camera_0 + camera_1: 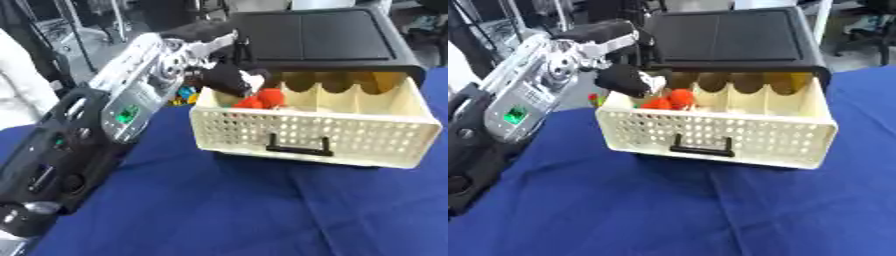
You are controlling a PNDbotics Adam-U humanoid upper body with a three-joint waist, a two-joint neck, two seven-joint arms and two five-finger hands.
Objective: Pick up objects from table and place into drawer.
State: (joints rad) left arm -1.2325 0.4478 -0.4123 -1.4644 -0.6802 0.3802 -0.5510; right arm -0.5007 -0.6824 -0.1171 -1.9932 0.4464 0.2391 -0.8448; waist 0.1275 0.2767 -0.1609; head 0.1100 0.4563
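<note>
One left hand (229,77), fingers curled, over drawer (315,137) left end; orange object (262,98) just below

No text, label, brand or number can be read anywhere; only a small green patch (128,114) is seen on the left arm (131,85), its marking illegible

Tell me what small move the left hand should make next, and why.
Probably open the fingers and lift away. The left hand hangs over the left end of the open cream drawer, right by the orange things inside; whether it holds anything is unclear.
</note>
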